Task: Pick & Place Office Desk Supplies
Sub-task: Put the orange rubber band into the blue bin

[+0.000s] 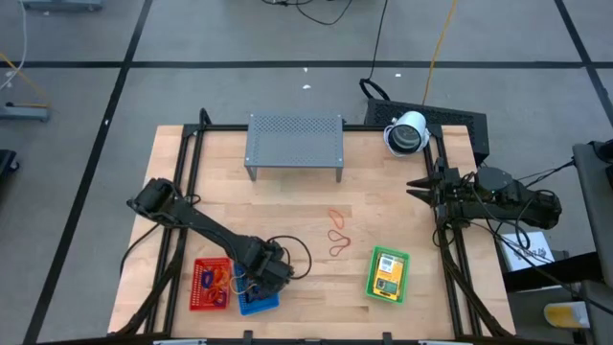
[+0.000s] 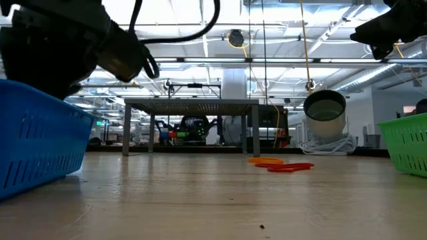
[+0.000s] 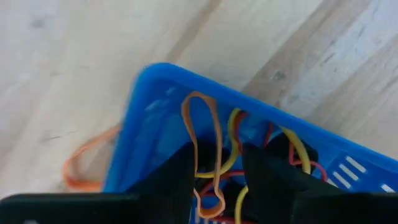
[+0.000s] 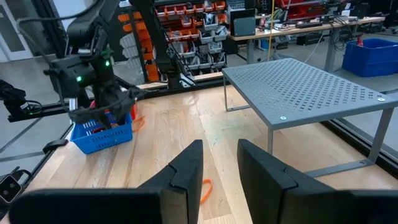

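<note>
My left gripper [image 3: 221, 180] points down over the blue mesh basket [image 1: 257, 303] at the table's near left, fingers apart. An orange rubber-band loop [image 3: 202, 134] stands between them, above several yellow and red bands [image 3: 292, 152] in the basket. Another orange band [image 3: 78, 168] lies on the table against the basket's outer wall. Two red and orange bands [image 1: 337, 235] lie flat mid-table. A yellow-orange packet [image 1: 388, 275] lies in the green basket [image 1: 372, 285]. My right gripper [image 4: 221, 165] waits open at the table's right edge, pointing level. My left gripper has the orange loop's lower part [image 3: 198, 168] between its open fingers, and one side of the loop runs close along one finger's inner edge. Whether the loop touches that finger, I cannot tell. The fingers come from above, over the inside of the blue basket.
The red basket [image 1: 211, 285], with small items inside, stands close to the blue one on its left. A grey perforated shelf [image 1: 294, 144] stands at the far middle, and a white round device [image 1: 407, 132] at the far right. Bare wood lies between the baskets and the shelf.
</note>
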